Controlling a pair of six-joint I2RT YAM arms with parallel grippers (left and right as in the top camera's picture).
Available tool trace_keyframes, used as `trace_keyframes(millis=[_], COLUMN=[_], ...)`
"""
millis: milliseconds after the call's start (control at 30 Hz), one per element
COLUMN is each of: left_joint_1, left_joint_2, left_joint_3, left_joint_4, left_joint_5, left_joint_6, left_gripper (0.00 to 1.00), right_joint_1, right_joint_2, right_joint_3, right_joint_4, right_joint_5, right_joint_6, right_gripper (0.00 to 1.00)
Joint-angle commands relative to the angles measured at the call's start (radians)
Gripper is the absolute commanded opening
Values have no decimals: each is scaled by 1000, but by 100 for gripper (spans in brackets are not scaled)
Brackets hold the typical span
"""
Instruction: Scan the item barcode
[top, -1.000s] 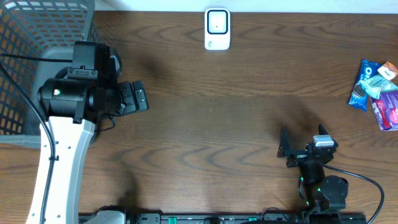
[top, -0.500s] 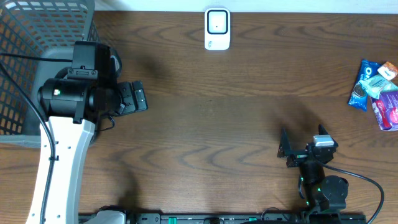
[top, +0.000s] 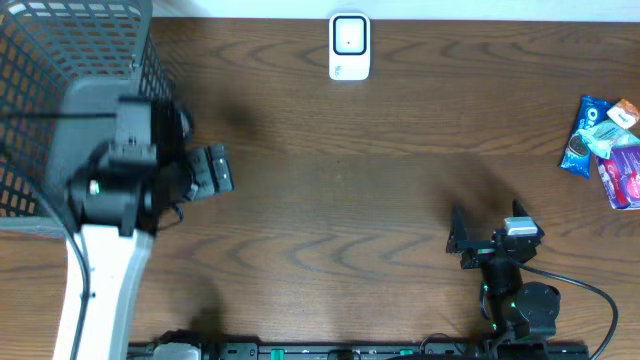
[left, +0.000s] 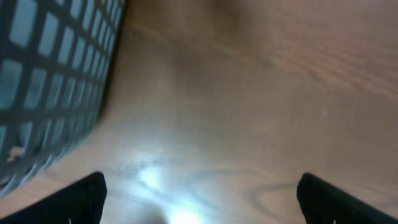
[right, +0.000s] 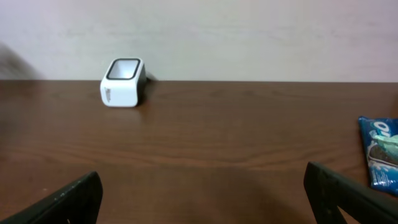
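**Inspector:** At far left, one grey wire-mesh basket (top: 60, 60); beside it, left jaws spread, empty. One white box-shaped scanner (top: 349, 45) at the dark wooden bench's (top: 330, 200) far edge.

**Clerk:** The items?

**Inspector:** Right jaws spread, empty. Far right, at least three blue and purple snack packets (top: 600, 145), heaped, apparently unscanned.

The white scanner (top: 349, 46) stands upright at the table's (top: 380, 200) far edge, its dark-rimmed window facing up. Well apart from it, at the right edge, the snacks (top: 607, 150) lie in a small pile: 1 blue cookie pack (top: 581, 138) flat, other packets overlapping it.
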Motion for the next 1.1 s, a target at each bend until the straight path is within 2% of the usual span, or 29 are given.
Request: trace_keyframes(millis=[0,267,400,733,1067], left_joint_1=[3,3,3,3,87], left_joint_2=[-116,-469,-639,-769,-1040], left_joint_3=[-173,-625,-793,-984,-1158], left_joint_4=[119,575,733,895,970], left_joint_5=[8,18,18,16,14], left_joint_6=[64,95,102,103,97], left_gripper=[98,98,98,98,98], right_joint_1=[-2,-2,-2,-2,-2], right_joint_2=[-7,-7,-7,-7,-7], right_joint_3=[-2,-2,-2,-2,-2], right_joint_4=[-5,-5,-5,-5,-5], right_joint_5=[11,11,11,11,11], right_joint_6=[-14,-14,-14,-15,-14], right_gripper=[99,99,99,99,99])
